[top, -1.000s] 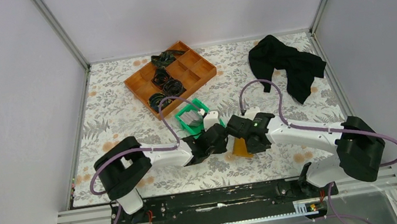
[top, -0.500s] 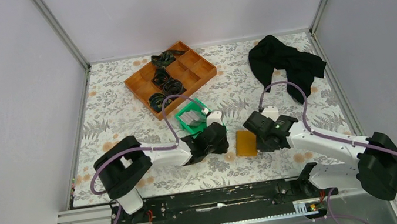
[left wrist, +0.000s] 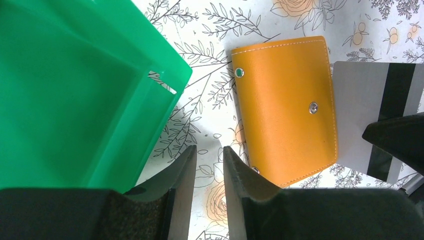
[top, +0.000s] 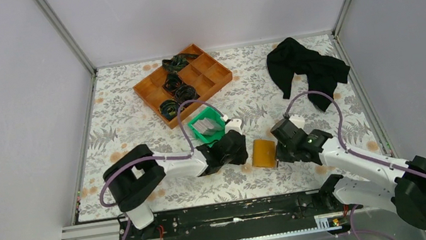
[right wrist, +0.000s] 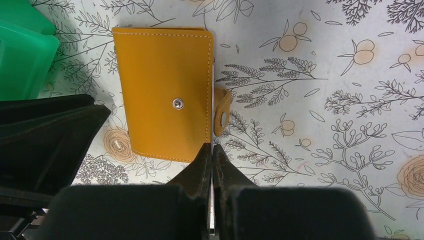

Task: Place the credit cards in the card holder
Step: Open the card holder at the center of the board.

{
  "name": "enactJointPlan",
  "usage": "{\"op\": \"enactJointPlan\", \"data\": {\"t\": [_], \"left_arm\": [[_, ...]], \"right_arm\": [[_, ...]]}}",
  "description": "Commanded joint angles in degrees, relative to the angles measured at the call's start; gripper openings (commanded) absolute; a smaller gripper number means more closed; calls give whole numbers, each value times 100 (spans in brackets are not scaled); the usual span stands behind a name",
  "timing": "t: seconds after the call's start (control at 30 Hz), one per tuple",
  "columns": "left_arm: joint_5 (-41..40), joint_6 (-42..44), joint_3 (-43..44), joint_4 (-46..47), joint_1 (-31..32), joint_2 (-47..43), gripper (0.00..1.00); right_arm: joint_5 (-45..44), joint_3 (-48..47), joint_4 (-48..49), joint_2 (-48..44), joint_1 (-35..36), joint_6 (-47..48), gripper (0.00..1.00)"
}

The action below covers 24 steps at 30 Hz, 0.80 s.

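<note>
card holder (top: 264, 153): folded on table (top: 134, 119), unsnapped | right hand (right wrist: 213, 150): pinching credit card (left wrist: 367, 100) beside card holder, staged for insertion | left hand (left wrist: 209, 152): ajar, empty, opposite side, likely to brace it

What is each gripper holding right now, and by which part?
The right gripper is shut on a credit card, pinching the edge that its black stripe runs alongside. The left gripper stands slightly open and holds nothing.

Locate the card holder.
Top view: the card holder lies closed on the table between the left and right jaws, just right of the green bin.
</note>
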<state>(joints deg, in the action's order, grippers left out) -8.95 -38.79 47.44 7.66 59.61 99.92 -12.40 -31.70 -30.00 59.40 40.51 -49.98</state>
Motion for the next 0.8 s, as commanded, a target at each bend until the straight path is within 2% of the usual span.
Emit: {"op": "enactJointPlan", "data": {"t": [0.0, 0.47, 0.77], "left_arm": [[190, 174, 6, -224, -7, 284, 34], [384, 246, 150, -319, 9, 574, 34], [393, 331, 195, -496, 26, 612, 33]], "right_arm": [[136, 201, 240, -199, -119, -57, 0], [180, 593, 414, -1065, -325, -107, 0], [487, 769, 813, -1115, -499, -60, 0]]}}
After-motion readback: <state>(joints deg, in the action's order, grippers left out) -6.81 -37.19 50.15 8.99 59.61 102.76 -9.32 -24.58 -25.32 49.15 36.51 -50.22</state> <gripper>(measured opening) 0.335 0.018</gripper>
